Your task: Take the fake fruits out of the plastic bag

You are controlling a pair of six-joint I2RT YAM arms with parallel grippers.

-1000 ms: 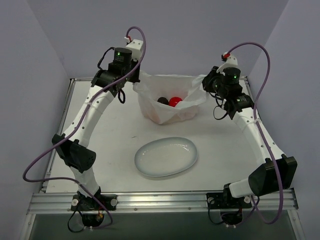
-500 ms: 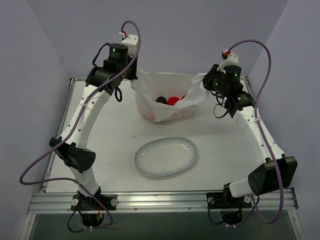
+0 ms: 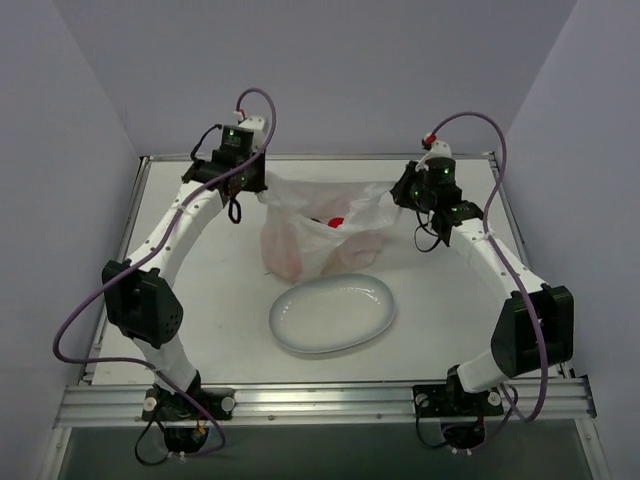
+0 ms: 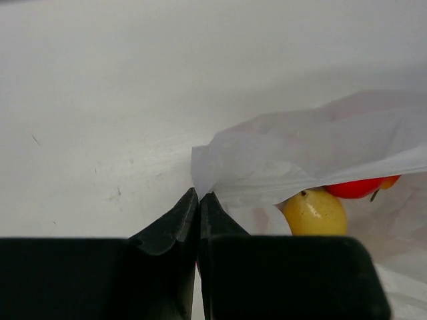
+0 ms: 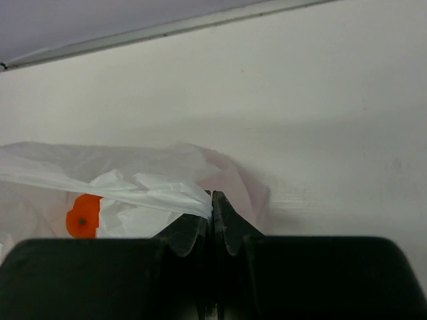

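The thin translucent white plastic bag (image 3: 320, 235) hangs stretched between my two grippers above the table's far half, sagging toward the plate. My left gripper (image 3: 262, 190) is shut on its left rim, seen pinched in the left wrist view (image 4: 198, 193). My right gripper (image 3: 397, 193) is shut on its right rim (image 5: 212, 200). Fake fruits sit inside: a red one (image 3: 337, 221) shows through the mouth. The left wrist view shows a yellow pear-like fruit (image 4: 315, 212) and a red fruit (image 4: 353, 189). The right wrist view shows an orange fruit (image 5: 81, 218). The other fruits are hidden by the plastic.
A smooth white oval plate (image 3: 333, 313) lies on the table in front of the bag, its far rim just under the bag's lower edge. The metal table edge runs along the back and sides, with purple walls beyond.
Both grippers have moved lower with the bag's rims still held. The bag has gone from an open, upright pouch to tipped and sagging toward the plate.
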